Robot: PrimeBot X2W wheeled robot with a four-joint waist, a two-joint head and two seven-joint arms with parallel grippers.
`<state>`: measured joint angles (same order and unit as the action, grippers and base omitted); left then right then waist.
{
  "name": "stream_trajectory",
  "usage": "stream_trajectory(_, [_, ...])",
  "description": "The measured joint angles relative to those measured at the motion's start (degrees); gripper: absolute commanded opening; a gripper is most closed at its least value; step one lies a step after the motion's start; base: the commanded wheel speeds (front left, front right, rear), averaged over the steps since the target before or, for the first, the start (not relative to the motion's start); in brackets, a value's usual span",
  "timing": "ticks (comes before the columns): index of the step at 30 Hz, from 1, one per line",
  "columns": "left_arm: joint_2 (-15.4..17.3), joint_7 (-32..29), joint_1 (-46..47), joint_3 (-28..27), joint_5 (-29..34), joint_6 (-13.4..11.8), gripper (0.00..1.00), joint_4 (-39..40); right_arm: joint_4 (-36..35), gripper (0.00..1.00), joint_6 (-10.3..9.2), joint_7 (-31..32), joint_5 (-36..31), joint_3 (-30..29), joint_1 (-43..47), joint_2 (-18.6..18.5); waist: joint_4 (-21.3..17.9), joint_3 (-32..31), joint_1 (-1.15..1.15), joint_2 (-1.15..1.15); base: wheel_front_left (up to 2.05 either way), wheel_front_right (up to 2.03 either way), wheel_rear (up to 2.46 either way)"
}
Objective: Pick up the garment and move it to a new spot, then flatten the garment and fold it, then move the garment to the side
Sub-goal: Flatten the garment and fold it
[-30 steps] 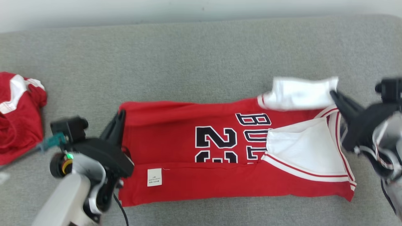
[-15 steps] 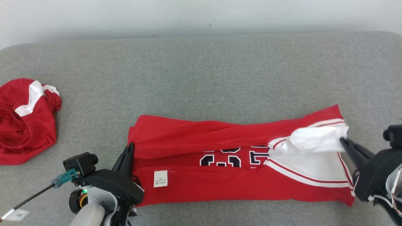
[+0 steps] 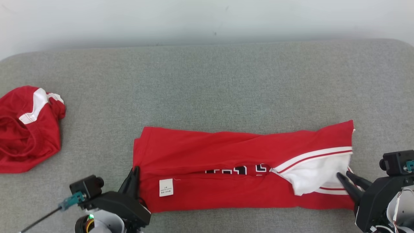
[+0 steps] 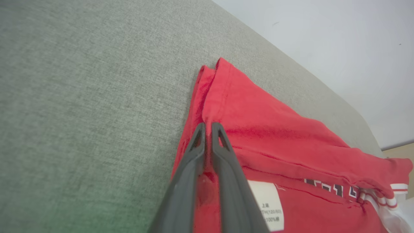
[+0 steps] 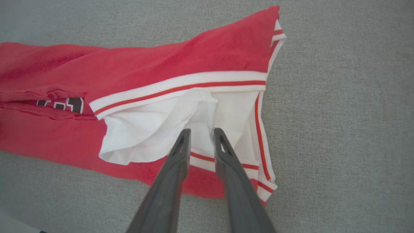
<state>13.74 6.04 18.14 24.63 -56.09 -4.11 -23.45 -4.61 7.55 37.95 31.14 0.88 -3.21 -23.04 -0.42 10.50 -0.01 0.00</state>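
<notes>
The garment, a red jersey with white sleeves and striped trim, lies on the grey pad folded into a long strip. Only a sliver of its dark print shows along the fold gap. My left gripper is at the strip's left end. In the left wrist view the left gripper is shut on the garment, with red cloth pinched between its fingers. My right gripper is at the right end. In the right wrist view the right gripper stands slightly open over the white sleeve of the garment.
A second red and white garment lies crumpled at the far left of the grey pad. A white wall runs behind the pad's far edge. A white label shows on the folded strip.
Both grippers have drawn the garment's far edge toward me, folding it over most of the print. The right jaws have parted from the white sleeve. The head view has also shifted.
</notes>
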Motion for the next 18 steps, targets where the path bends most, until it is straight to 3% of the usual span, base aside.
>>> stream_trajectory(6, [-0.45, 4.59, -2.28, -0.53, 0.58, 0.09, 1.00, -0.26, -0.80, 1.00, 0.00, 0.86, -0.37, -0.75, 1.22, 1.46, 0.10, -1.72, 0.00, 0.00, 0.00, 0.00, 0.00])
stream_trajectory(10, [0.00, 8.38, -4.37, -2.30, 4.23, 1.19, 1.00, 1.32, -1.91, 1.00, 0.00, 0.56, -0.12, -1.70, 1.65, 1.88, 0.08, -3.15, 0.00, 0.00, 0.00, 0.00, 0.00])
stream_trajectory(15, [-0.75, 9.01, -8.40, -9.71, 15.71, 2.24, 1.00, 9.02, -1.65, 1.00, 0.00, -0.75, -0.70, -4.22, 2.31, 3.45, 0.22, -5.08, 0.00, 0.00, 0.00, 0.00, 0.00])
stream_trajectory(16, [-0.75, 9.01, -8.40, -9.71, 15.71, 2.24, 1.00, 9.02, -1.65, 1.00, 0.00, -0.75, -0.70, -4.22, 2.31, 3.45, 0.22, -5.08, 0.00, 0.00, 0.00, 0.00, 0.00])
stream_trajectory(17, [-2.25, 9.01, -11.35, -12.34, 21.12, 3.16, 1.00, 12.13, -1.02, 1.00, 0.00, -1.20, -1.20, -5.03, 2.31, 4.43, 0.37, -5.82, 0.00, 0.00, 0.00, 0.00, 0.00])
stream_trajectory(18, [-2.25, 9.01, -11.35, -12.34, 21.12, 3.16, 1.00, 12.13, -1.02, 1.00, 0.00, -1.20, -1.20, -5.03, 2.31, 4.43, 0.37, -5.82, 0.00, 0.00, 0.00, 0.00, 0.00])
